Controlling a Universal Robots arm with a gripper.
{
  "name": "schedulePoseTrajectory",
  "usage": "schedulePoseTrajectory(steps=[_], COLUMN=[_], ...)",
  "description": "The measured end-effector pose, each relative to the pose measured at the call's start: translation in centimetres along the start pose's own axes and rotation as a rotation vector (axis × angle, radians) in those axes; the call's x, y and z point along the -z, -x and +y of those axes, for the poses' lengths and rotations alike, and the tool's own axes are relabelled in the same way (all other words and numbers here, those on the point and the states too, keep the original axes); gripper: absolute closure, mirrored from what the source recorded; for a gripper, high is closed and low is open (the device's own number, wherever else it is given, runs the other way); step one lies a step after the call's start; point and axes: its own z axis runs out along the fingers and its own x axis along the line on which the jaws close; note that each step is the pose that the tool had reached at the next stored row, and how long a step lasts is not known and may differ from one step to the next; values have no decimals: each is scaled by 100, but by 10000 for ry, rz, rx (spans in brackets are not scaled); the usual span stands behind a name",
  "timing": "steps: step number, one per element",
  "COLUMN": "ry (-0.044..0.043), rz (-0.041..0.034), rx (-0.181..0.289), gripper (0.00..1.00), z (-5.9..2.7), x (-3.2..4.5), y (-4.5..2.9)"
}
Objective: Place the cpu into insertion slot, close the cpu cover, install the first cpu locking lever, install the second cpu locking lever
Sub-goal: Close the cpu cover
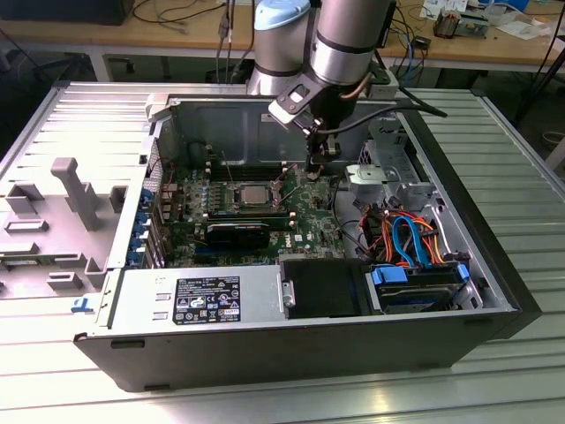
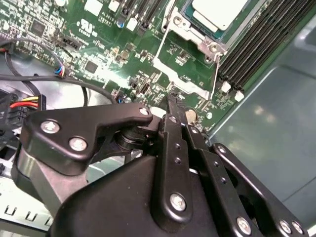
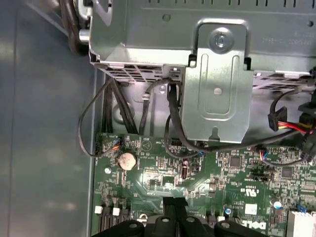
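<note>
The cpu (image 1: 251, 193) (image 2: 217, 12), a silver-topped square, lies in the insertion slot (image 1: 231, 204) (image 2: 198, 38) on the green board. The cpu cover (image 2: 180, 80), a thin silver frame with a large window, stands raised from the socket on the side toward my gripper. In the exterior view my gripper (image 1: 320, 164) hangs over the board just to the right of the socket. Both wrist views show the black fingers pressed together with nothing between them, so the gripper (image 2: 173, 102) (image 3: 174, 202) is shut. Its tip is close to the cover's free edge.
Black memory slots (image 2: 256, 44) run beside the socket. A metal drive cage (image 3: 213, 89) with black cables rises beyond the board edge, near a coin battery (image 3: 126, 159). The power supply (image 1: 194, 300) and coloured cables (image 1: 402, 234) fill the case front.
</note>
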Motion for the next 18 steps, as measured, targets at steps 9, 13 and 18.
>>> schedulePoseTrajectory(steps=[9, 13, 18], ry=[-17, 3, 9], rz=[21, 166, 222], rx=[656, 665, 669], gripper=[89, 89, 89], z=[-1, -76, -176], x=[-117, -125, -129], y=[-53, -61, -69])
